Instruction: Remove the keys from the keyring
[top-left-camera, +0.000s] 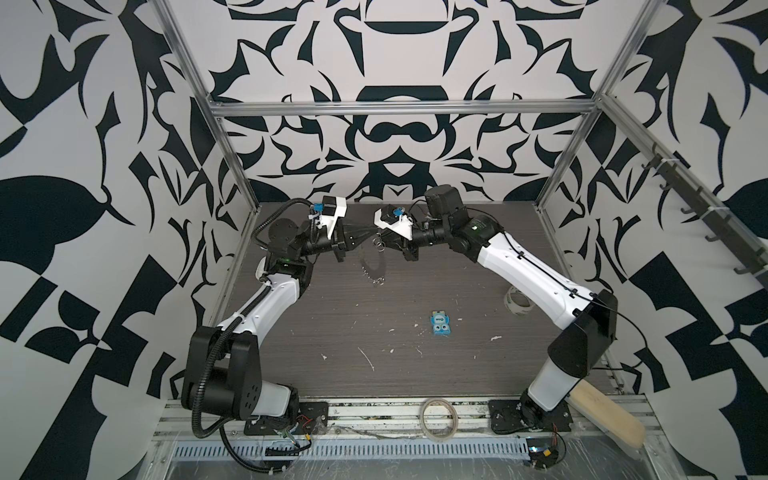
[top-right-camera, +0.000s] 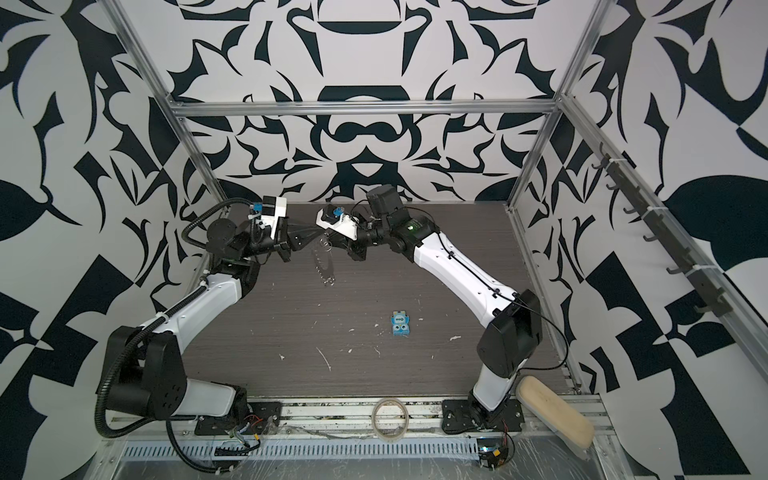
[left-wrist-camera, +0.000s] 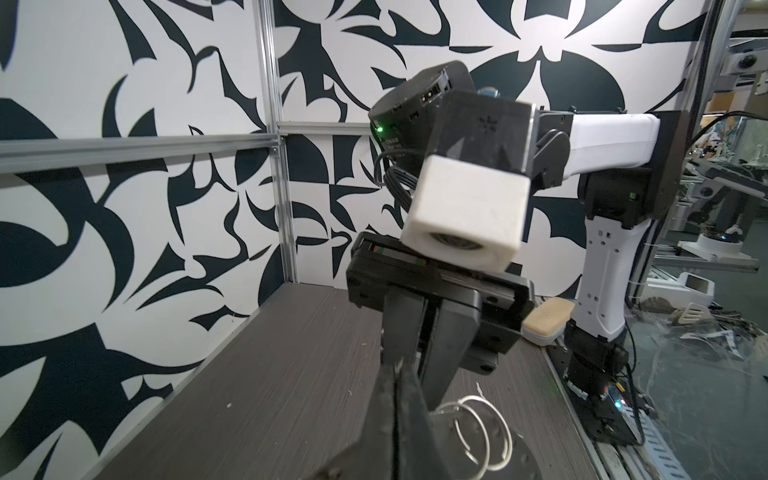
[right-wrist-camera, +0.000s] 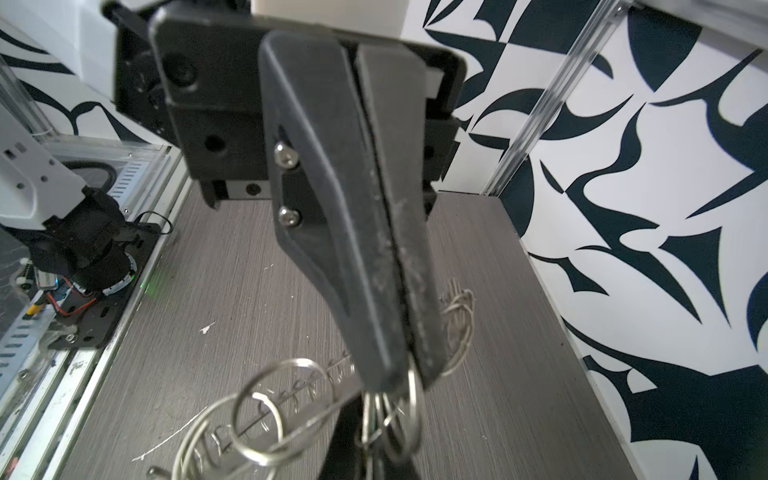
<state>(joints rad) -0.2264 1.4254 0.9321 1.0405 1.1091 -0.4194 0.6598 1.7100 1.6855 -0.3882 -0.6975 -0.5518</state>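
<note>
The keyring (top-left-camera: 371, 270) hangs in the air at the back middle of the table, a thin grey disc seen nearly edge-on in both top views (top-right-camera: 322, 266), fringed with wire split rings. My right gripper (right-wrist-camera: 409, 374) is shut on a bunch of those split rings (right-wrist-camera: 415, 409); the disc (right-wrist-camera: 291, 415) runs off from its tip. My left gripper (left-wrist-camera: 398, 372) is shut, tip to tip with the right one (top-left-camera: 384, 243). The disc (left-wrist-camera: 536, 457) and two split rings (left-wrist-camera: 484, 432) lie beside its fingers. A pale sliver sits at the left tips; I cannot tell what it is. The keys do not show.
A blue packet (top-left-camera: 441, 323) lies mid-table among white flecks. A translucent tape roll (top-left-camera: 517, 302) stands under the right forearm. A beige tape ring (top-left-camera: 438, 417) lies on the front rail, and a beige pad (top-left-camera: 606, 415) at the front right. Frame posts stand at the corners.
</note>
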